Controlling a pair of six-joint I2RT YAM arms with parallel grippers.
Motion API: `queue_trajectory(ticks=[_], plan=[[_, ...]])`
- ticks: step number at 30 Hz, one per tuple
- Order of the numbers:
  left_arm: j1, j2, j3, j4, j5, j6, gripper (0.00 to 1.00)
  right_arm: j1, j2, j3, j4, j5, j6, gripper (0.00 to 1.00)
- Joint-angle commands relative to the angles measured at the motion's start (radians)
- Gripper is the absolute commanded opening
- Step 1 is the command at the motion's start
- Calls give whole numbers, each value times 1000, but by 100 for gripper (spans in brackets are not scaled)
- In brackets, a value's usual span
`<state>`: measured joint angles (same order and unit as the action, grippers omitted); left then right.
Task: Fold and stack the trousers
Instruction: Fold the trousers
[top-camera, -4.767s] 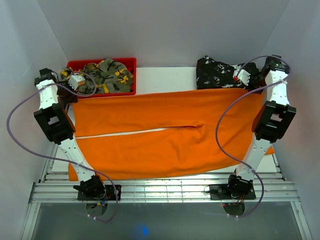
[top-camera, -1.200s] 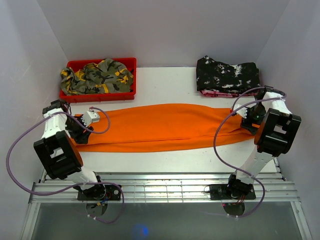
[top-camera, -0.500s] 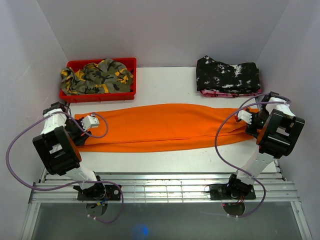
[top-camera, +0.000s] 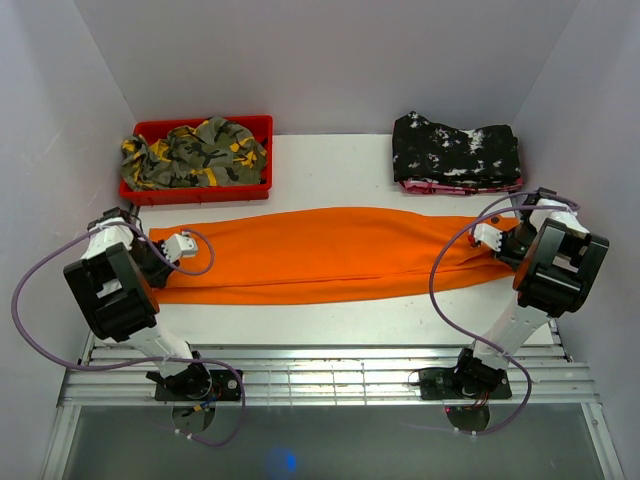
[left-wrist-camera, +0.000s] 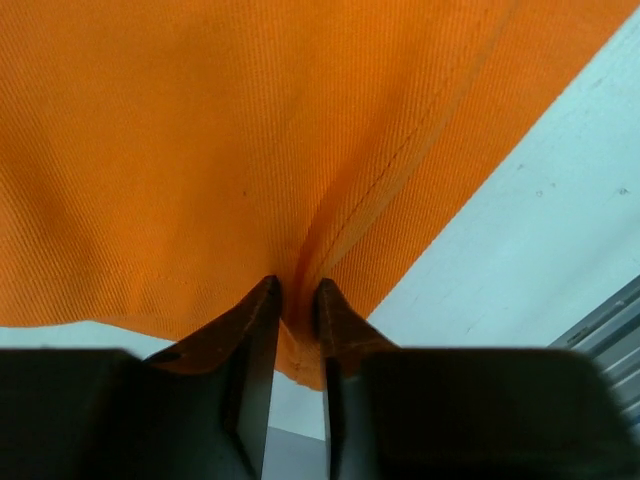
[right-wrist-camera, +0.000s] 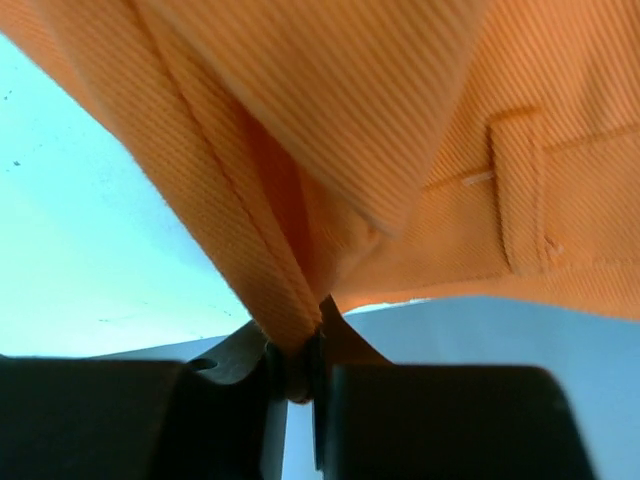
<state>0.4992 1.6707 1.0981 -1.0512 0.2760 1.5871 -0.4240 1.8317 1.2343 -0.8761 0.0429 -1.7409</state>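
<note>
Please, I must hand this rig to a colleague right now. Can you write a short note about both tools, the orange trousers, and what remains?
Left tool: shut on the hem end of the trousers, at the left side of the table.
Right tool: shut on the waistband end, at the right.
The trousers lie flat across the table as one long narrow band, legs folded onto each other.
Done: the lengthwise fold.
Remaining: fold the band shorter, then stack it.
</note>
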Motion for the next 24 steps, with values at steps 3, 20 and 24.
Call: queue_trajectory(ticks=[3,20,24], plan=[[16,-20,92,25,34,-7,11,-12,-28,65,9,-32,-11,8],[127,-104,272,-10,150,-7,0,-25,-74,159,5,-159,-32,8],[160,-140,312,-36,184,11,0,-25,-83,168,5,-175,-35,8]])
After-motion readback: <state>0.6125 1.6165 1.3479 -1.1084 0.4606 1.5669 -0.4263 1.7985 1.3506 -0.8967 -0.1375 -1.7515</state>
